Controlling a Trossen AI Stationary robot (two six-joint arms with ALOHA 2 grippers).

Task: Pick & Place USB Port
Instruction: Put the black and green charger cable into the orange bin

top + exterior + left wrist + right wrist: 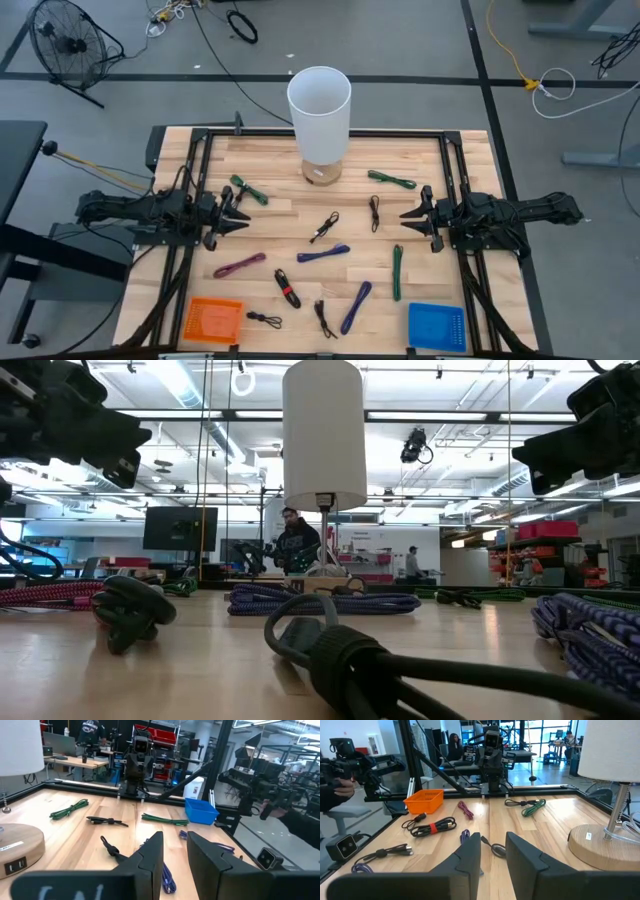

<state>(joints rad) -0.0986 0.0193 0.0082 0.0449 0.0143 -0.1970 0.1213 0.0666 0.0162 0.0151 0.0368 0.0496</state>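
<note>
- We see the left gripper (243, 218) poised at the left edge of the wooden table (270, 165), holding nothing, its fingers (152, 857) set a narrow gap apart in its own wrist view.
- The right gripper (407, 218) sits opposite at the right edge, facing the left one; its fingers (470, 855) also stand slightly parted, with nothing between them.
- A white lamp (319, 110) stands at the far middle of the table on a round wooden base (321, 172); two USB ports (14, 866) show on the side of that base in the left wrist view.
- Bundled cables lie scattered between the two grippers. The black cable (324, 227) lies near the table's centre, about midway between the two, touching neither.
- The blue cable (322, 253) lies just nearer the front edge than the black one.
- A green cable (249, 191) lies near the left gripper, slightly toward the lamp, apart from its fingertips.
- Another green cable (391, 179) lies toward the lamp from the right gripper, also apart from it.
- The orange bin (212, 320) sits at the front left corner, the blue bin (437, 325) at the front right.
</note>
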